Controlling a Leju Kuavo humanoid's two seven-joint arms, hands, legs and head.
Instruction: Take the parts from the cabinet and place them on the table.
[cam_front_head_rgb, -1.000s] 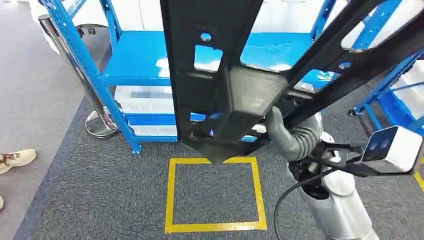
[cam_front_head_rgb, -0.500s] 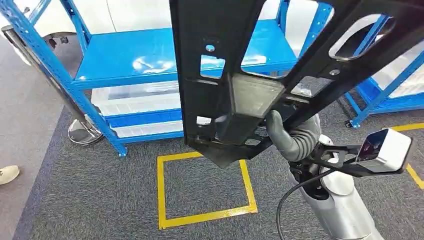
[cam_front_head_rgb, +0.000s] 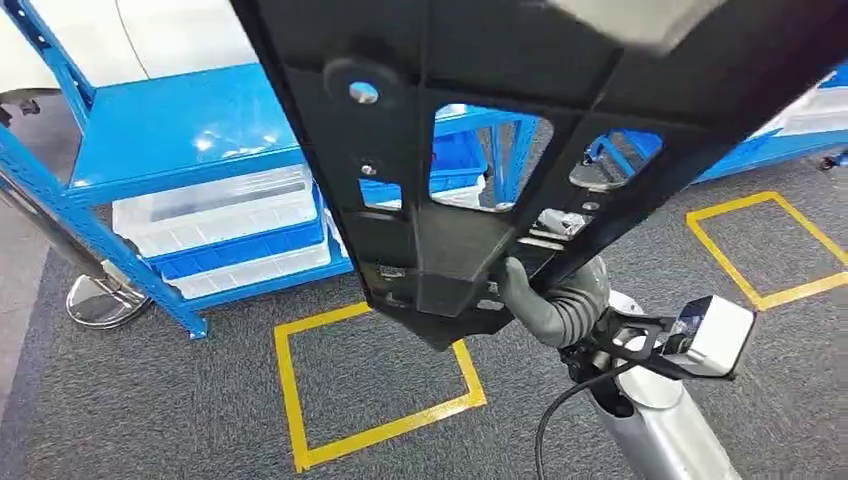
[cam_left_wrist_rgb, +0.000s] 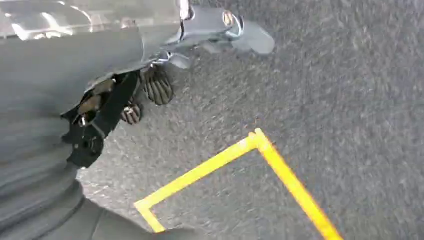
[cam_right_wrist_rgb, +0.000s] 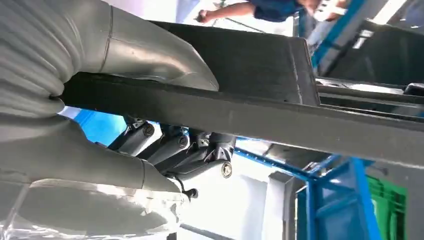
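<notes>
The right hand (cam_front_head_rgb: 545, 300) was wrapped tight around the big black part (cam_front_head_rgb: 480, 150). Its long end stuck out far past the hand and could bump the blue rack (cam_front_head_rgb: 150, 170). The left hand (cam_left_wrist_rgb: 125, 97) hung curled, holding nothing.

No readable text, labels, brands or numbers on any surface, no signs legible

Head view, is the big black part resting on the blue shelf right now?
No: the black part is held up off the blue shelf by the right hand, above the carpet.
</notes>
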